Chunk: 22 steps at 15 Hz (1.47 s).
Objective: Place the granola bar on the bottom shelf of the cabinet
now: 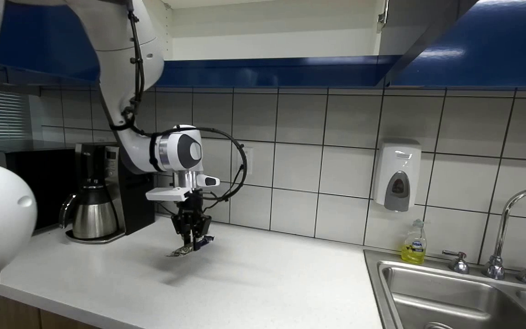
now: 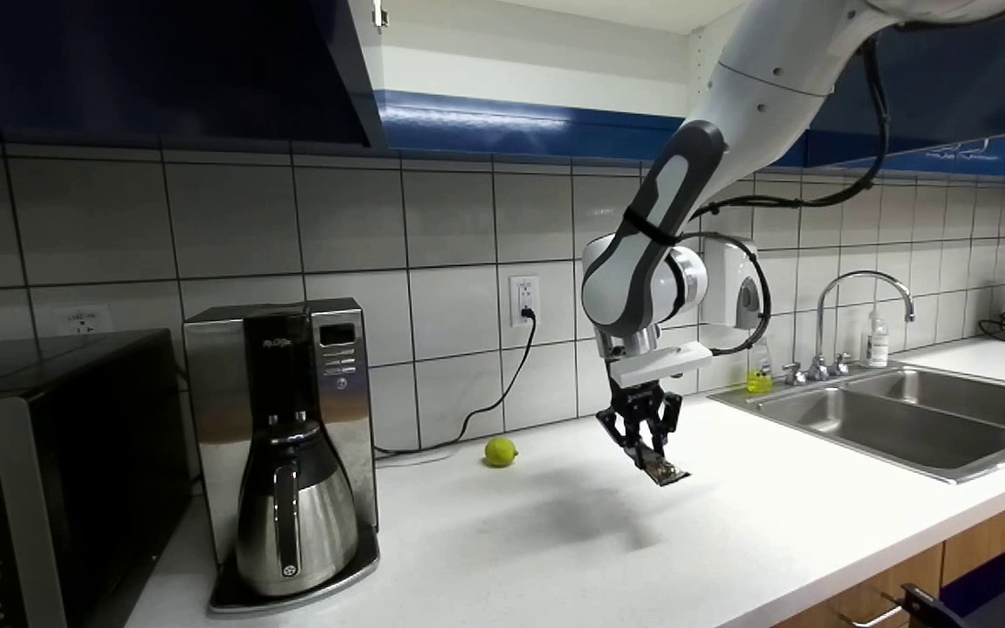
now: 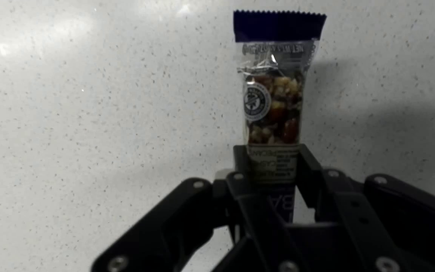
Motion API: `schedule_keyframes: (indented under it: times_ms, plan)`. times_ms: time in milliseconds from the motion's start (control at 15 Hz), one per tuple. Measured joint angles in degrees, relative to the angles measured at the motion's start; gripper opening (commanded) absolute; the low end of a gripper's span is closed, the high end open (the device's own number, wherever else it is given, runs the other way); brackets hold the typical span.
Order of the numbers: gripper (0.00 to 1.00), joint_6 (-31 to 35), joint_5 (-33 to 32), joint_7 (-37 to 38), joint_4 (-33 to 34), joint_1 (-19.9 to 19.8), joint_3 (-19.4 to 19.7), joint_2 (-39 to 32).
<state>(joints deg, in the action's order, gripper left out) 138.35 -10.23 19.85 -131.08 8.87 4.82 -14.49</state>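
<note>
Granola bar (image 3: 274,113) is up off the counter (image 2: 485,567), squeezed in the gripper (image 3: 273,162), a bit right of center in the wrist view. Jaws are narrow, pressed in on both long sides of it, so the long axis runs top to bottom in that frame, one end sticking out toward the upper edge and the other partly hidden by the gripper. Thing the next move hinges on, imo: the open cabinet (image 1: 272,41) sits at the top of the frame in both exterior views, well above the bar, so it's gotta rise over that glossy blue strip (image 1: 267,72) along the bottom edge. Can't see the top face of the bottom shelf from these angles, fwiw. I'd guess a poking-out end could snag the strip if the lift comes up short. Bar's in shiny, crinkly clear plastic over lumpy nuts, with a flat saw-toothed dark purple end; probably slick and a little bendy. Counter's pale and speckled, backed by square-ish white tiles (image 1: 299,164) with dark grout lines.
</note>
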Motion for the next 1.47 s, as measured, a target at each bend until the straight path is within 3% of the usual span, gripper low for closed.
schedule_keyframes:
  times_ms: [400, 733, 1467]
  plan:
    - [0.09, 1.01, -0.44, -0.79, -10.8, -0.01, -2.03, 10.01]
    - [0.09, -0.15, -0.43, -1.06, -16.1, -0.03, -4.43, 19.51]
    - [0.09, -9.7, 2.13, -1.02, -13.05, -1.08, -8.08, 39.53]
